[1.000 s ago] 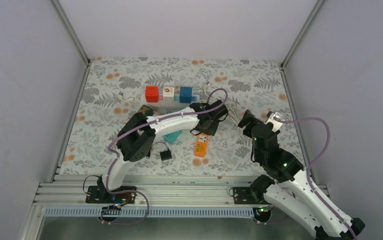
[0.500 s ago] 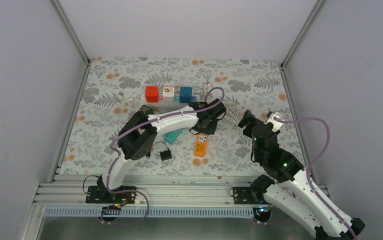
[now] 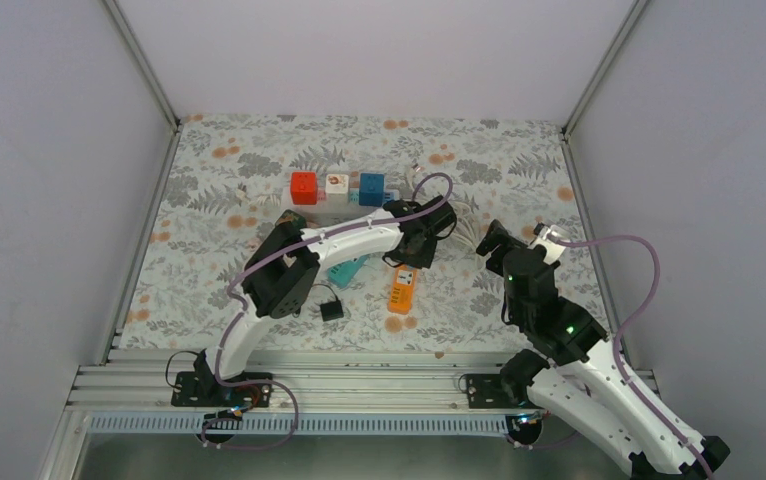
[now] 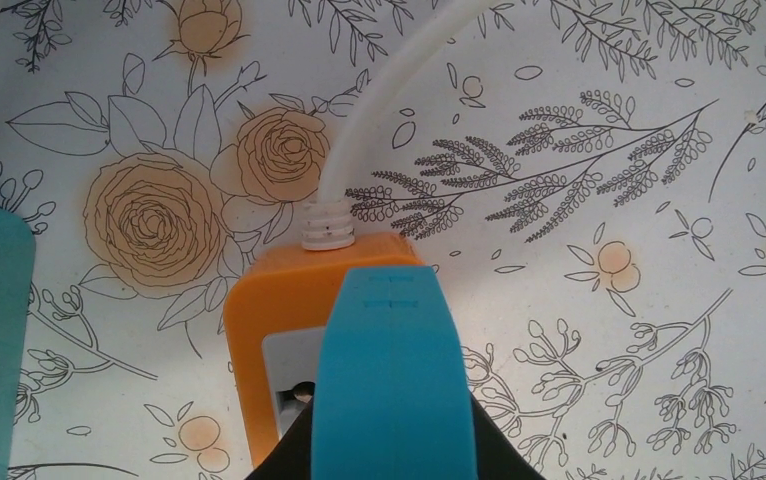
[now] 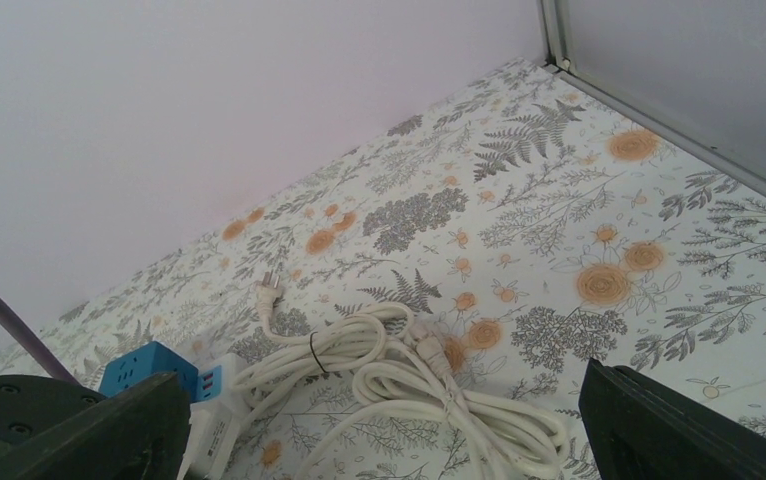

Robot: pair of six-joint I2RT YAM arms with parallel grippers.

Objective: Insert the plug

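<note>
Top external view is showing me three cubes sitting in a row on one white strip (image 3: 344, 207): a red cube (image 3: 304, 187), a white cube (image 3: 337, 184) and a blue cube (image 3: 371, 188). One orange socket block (image 3: 403, 289) is lying with its long axis near 12-to-6 o'clock. My left gripper (image 4: 391, 370) is resting closed over it. One white plug (image 5: 271, 301) is lying at 2 o'clock from the blue cube, at the end of one coiled cable (image 5: 409, 385). In the right wrist view its prongs are pointing to about 12 o'clock. My right gripper (image 3: 489, 238) is hanging wide open, gripping nothing.

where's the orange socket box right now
In the top view, mid-table: the orange socket box lies just right of the teal block.
</note>
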